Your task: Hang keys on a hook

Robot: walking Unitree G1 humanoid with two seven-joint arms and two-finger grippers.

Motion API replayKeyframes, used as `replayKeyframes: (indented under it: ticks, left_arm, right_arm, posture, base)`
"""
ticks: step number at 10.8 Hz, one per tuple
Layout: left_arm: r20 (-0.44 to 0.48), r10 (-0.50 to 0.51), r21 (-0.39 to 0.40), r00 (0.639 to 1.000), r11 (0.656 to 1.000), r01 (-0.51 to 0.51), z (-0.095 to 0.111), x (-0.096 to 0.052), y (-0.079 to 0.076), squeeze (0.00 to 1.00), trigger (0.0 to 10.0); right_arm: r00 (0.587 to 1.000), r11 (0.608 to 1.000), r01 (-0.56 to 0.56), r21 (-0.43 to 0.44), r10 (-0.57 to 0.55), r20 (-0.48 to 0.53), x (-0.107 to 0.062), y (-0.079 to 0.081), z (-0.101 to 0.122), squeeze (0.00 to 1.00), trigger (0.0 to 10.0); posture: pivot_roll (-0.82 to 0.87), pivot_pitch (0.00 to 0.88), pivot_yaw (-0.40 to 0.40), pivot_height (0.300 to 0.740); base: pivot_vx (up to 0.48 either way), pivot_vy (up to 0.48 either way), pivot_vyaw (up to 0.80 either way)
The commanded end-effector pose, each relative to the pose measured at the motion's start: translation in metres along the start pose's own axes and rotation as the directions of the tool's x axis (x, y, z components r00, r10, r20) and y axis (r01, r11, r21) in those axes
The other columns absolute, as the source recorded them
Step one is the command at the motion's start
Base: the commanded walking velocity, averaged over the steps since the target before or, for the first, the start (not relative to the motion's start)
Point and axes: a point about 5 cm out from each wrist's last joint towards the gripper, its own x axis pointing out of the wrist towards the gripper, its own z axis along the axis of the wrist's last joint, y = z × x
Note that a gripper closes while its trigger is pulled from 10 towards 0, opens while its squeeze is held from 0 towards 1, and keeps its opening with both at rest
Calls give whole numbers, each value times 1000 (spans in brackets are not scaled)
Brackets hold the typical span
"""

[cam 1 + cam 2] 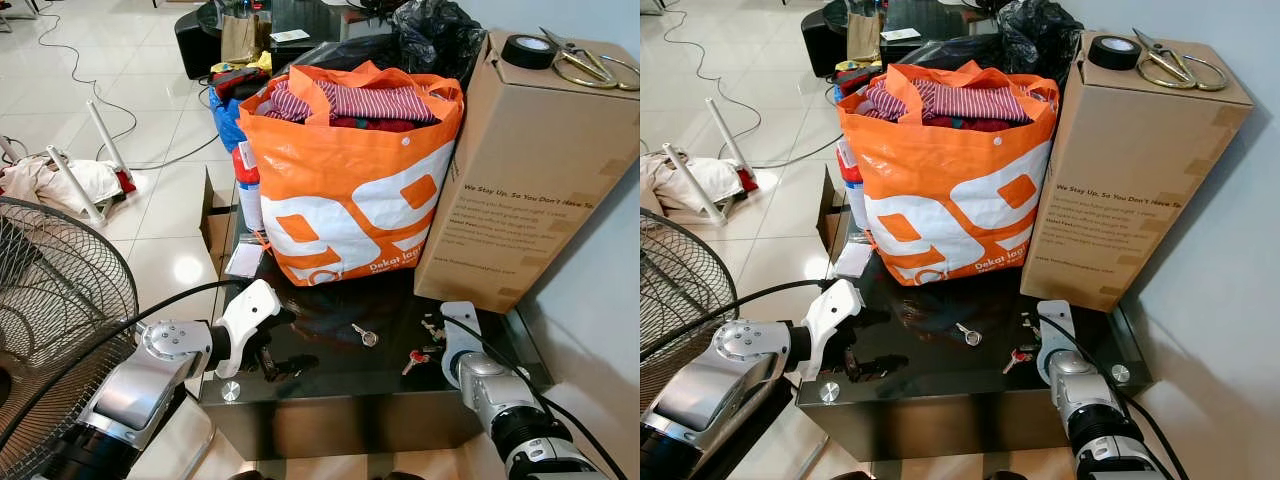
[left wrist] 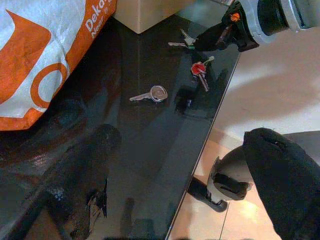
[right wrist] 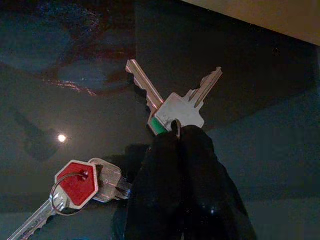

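Observation:
On the black glass table [image 1: 340, 392] lie three sets of keys. My right gripper [image 3: 175, 134] is shut on the ring of a silver key bunch with a green tag [image 3: 182, 107], at the table's right side [image 1: 433, 328]. Beside it lies a red-headed key bunch [image 3: 75, 182], also [image 1: 413, 360]. A single silver key [image 1: 365, 335] rests near the table's middle. My left gripper [image 1: 266, 360] hovers low over the table's left part, open, with nothing between its fingers [image 2: 282, 185].
A full orange shopping bag [image 1: 350, 190] and a tall cardboard box [image 1: 520, 170], topped with a tape roll and scissors, stand at the back of the table. A floor fan [image 1: 50, 300] stands close on the left. Cables run across the tiled floor.

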Motion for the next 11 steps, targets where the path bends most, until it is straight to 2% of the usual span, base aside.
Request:
replayKeyframes:
  ticks: [1,4,5,6,7,8,9,10,11]
  left_arm:
    - [-15,-1,24,1000,1000,1,2,-1,3,0,10000]
    - [-11,10,31,1000,999,-10,3,-2,5,0,10000]
    - [15,47,42,999,998,-48,5,-4,7,0,10000]
    - [89,149,44,985,987,-154,12,-7,16,0,10000]
    - [176,303,40,937,949,-314,22,-13,28,0,10000]
    - [233,393,41,890,910,-413,26,-17,31,0,10000]
    - [289,428,11,857,893,-450,33,-18,33,0,10000]
    - [348,467,-24,813,871,-490,44,-15,31,0,10000]
    - [390,551,-72,738,817,-572,53,-12,32,0,10000]
  right_arm:
    - [1000,1000,15,3,-15,5,0,-6,2,0,0]
    - [997,999,15,-37,-13,78,-6,-17,13,0,0]
    - [987,999,-7,-52,15,158,-15,-20,24,0,0]
    - [954,998,-12,-68,32,299,-31,-26,40,0,0]
    - [877,991,1,-137,65,476,-63,-32,60,0,0]
    - [863,977,-21,-214,126,490,-80,-31,61,0,0]
    - [862,982,-74,-175,151,484,-88,-30,60,0,0]
    - [872,976,-75,-206,164,460,-96,-33,56,0,0]
    - [858,990,-138,3,118,500,-99,-34,60,0,0]
  posture:
    - [-29,0,37,740]
    - [-28,0,44,740]
    - [-36,0,49,740]
    - [-49,0,57,740]
    - [-75,0,62,740]
    - [-103,0,73,740]
    - [-108,0,75,740]
    - [-97,0,64,740]
    - [-75,0,47,740]
  base:
    - [0,0,0]
    - [0,0,0]
    - [0,0,0]
    - [0,0,0]
    - [0,0,0]
    - [0,0,0]
    - [0,0,0]
    - [0,0,0]
    - [0,0,0]
